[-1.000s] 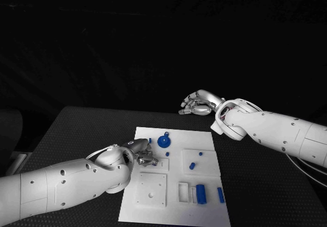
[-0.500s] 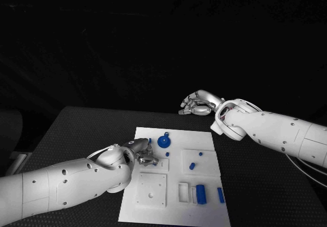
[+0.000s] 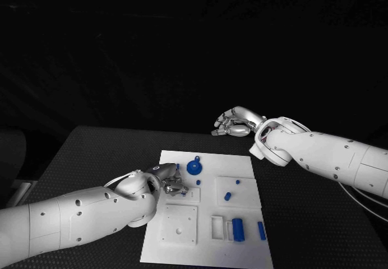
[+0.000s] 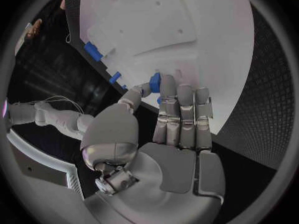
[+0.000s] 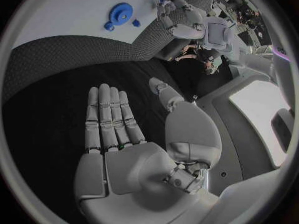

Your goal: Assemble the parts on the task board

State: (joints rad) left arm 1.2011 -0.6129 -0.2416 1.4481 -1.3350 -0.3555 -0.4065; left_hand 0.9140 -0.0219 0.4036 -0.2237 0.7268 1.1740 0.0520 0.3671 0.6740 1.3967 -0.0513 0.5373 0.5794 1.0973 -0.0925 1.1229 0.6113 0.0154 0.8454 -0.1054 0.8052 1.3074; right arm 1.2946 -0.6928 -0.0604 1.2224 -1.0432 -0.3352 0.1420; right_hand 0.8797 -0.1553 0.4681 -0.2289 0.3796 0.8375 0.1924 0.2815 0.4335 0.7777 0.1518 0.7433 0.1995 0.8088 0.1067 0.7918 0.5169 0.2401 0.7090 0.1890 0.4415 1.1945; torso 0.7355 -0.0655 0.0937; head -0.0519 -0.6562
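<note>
Left hand (image 4: 168, 119) pinched a small blue part (image 4: 154, 81) over the task board (image 3: 243, 162), apparently mid-insertion. Right hand (image 5: 124, 134) hung released, well apart. Next: likely careful alignment with its socket before pressing.

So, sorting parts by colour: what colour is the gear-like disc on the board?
Blue; the gear-like disc shows best in the right wrist view.

Not much diff vs a sec ago tbh. Left hand (image 3: 166, 180) is still in the same spot over the task board (image 3: 243, 168), but its forearm sits slightly further in. It's got a small blue part (image 4: 155, 82) pinched at the fingertips.
</note>
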